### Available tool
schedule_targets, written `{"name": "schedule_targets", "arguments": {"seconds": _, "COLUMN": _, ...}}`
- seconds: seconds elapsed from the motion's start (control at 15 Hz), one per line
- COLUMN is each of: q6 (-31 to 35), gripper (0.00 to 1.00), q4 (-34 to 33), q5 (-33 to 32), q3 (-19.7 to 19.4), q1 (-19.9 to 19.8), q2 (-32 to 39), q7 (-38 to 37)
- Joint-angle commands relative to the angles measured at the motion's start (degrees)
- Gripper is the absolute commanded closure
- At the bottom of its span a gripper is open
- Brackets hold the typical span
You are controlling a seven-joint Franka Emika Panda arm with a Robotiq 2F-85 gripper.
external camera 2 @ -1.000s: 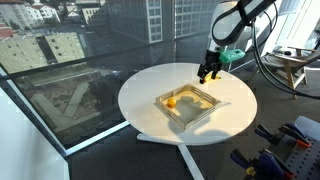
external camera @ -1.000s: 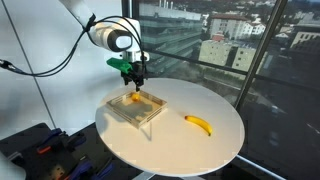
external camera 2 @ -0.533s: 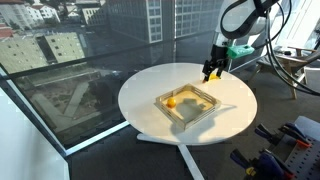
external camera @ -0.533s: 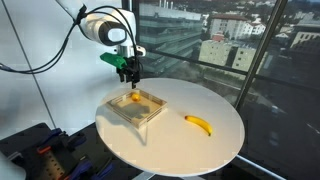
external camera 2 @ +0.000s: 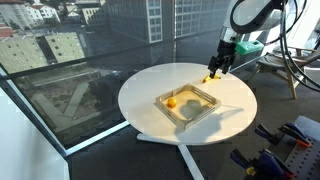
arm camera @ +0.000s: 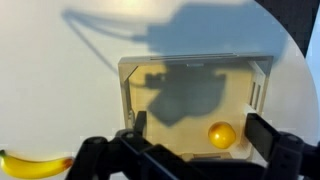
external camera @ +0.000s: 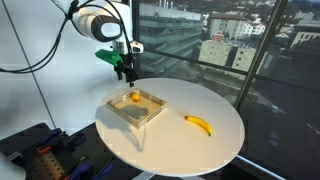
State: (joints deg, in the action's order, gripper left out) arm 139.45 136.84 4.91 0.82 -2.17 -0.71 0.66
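At the upper left in an exterior view, the black two-fingered gripper point(external camera: 127, 75) hangs in the air off the white arm, with a green part just above it. It points down, above the far left edge of the round white table point(external camera: 195, 95). In the wrist view the gripper point(arm camera: 195, 140) has its dark fingers point(arm camera: 262, 132) spread wide at the bottom of the frame. Nothing is caught between them, so it is open and empty.

Below it and a little to the right sits the shallow, rectangular wooden tray point(external camera: 152, 112), flat on the left half of the table. The small round orange fruit point(external camera: 134, 98) lies inside it, close to the tray's far wall. The gripper is well above both and touches neither. Seen from the wrist, the tray point(arm camera: 195, 62) fills the middle of the frame. The arm's shadow falls across its floor, and the orange fruit point(arm camera: 222, 134) sits toward its lower right corner.

Further right, the yellow banana point(external camera: 199, 124) lies alone on the bare tabletop, well apart from the tray. In the wrist view the banana point(arm camera: 35, 164) shows at the lower left corner. Along the right, tall windows point(external camera: 270, 60) look out over city buildings.

From the opposite side, the gripper point(external camera 2: 214, 72) hangs at the upper right of the table point(external camera 2: 150, 85). There the tray point(external camera 2: 207, 111) and the orange fruit point(external camera 2: 172, 101) lie centre frame.
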Motion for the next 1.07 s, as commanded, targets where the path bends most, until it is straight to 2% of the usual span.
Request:
{"name": "schedule_targets", "arguments": {"seconds": 0.0, "q6": 0.0, "gripper": 0.0, "q4": 1.8, "q5": -1.3, "q3": -0.8, "q1": 0.3, "q2": -2.7, "q7": -1.8}}
{"name": "schedule_targets", "arguments": {"seconds": 1.0, "q6": -0.1, "gripper": 0.0, "q4": 1.0, "q5": -0.1, "q3": -1.0, "q1": 0.5, "q2": -1.4, "q7": -0.4}}
